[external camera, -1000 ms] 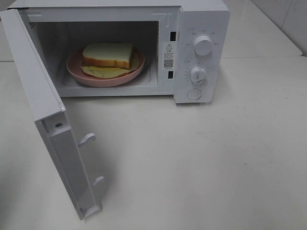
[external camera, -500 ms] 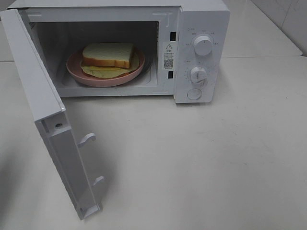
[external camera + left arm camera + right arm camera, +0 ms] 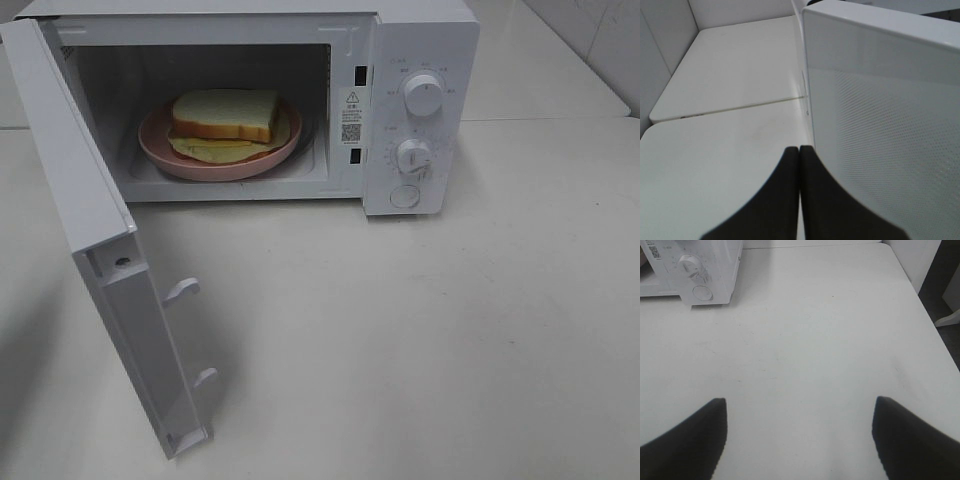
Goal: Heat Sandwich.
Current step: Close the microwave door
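Left gripper (image 3: 799,151) was pinched shut on nothing, parked right beside the outer face of the open door (image 3: 880,150). I'd guess it was set up to shove it closed. Right gripper (image 3: 800,401) hung spread wide and empty over the table (image 3: 805,330). Sandwich (image 3: 225,113) sat on its pink plate (image 3: 152,140) inside the microwave (image 3: 420,40), so loading looked done.

The sandwich (image 3: 225,118), white bread with tan crust over pale yellow-green filling, lies flat inside the far-left open microwave (image 3: 420,60).
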`<action>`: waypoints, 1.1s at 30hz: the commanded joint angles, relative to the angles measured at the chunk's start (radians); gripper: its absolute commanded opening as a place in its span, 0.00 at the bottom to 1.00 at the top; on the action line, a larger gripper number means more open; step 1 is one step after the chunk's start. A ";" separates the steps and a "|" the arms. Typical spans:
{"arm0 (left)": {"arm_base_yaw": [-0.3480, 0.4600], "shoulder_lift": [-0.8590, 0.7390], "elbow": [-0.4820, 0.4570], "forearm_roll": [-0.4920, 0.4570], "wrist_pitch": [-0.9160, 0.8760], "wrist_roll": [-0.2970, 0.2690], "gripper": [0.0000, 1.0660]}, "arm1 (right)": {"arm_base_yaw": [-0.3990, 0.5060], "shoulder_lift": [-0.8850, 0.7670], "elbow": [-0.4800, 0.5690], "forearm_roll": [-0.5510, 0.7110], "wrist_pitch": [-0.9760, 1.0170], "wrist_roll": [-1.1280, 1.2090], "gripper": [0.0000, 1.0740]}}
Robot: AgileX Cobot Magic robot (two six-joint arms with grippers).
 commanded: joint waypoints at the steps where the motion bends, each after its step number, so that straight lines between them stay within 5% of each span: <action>1: -0.008 0.071 0.002 0.046 -0.119 -0.007 0.00 | -0.007 -0.026 0.000 -0.003 -0.008 -0.002 0.71; 7: -0.008 0.184 -0.007 0.073 -0.248 -0.024 0.00 | -0.007 -0.026 0.000 -0.003 -0.008 -0.002 0.71; 14: -0.008 0.302 -0.027 0.119 -0.366 -0.175 0.00 | -0.007 -0.026 0.000 -0.003 -0.008 -0.002 0.71; 18: -0.008 0.379 -0.079 0.268 -0.378 -0.226 0.00 | -0.007 -0.026 0.000 -0.003 -0.008 -0.001 0.71; 23: -0.008 0.443 -0.100 0.377 -0.475 -0.227 0.00 | -0.007 -0.026 0.000 -0.003 -0.008 -0.001 0.71; 27: -0.019 0.464 -0.106 0.376 -0.491 -0.227 0.00 | -0.007 -0.026 0.000 -0.003 -0.008 -0.001 0.71; 33: -0.137 0.466 -0.106 0.215 -0.487 -0.154 0.00 | -0.007 -0.026 0.000 -0.003 -0.008 -0.001 0.71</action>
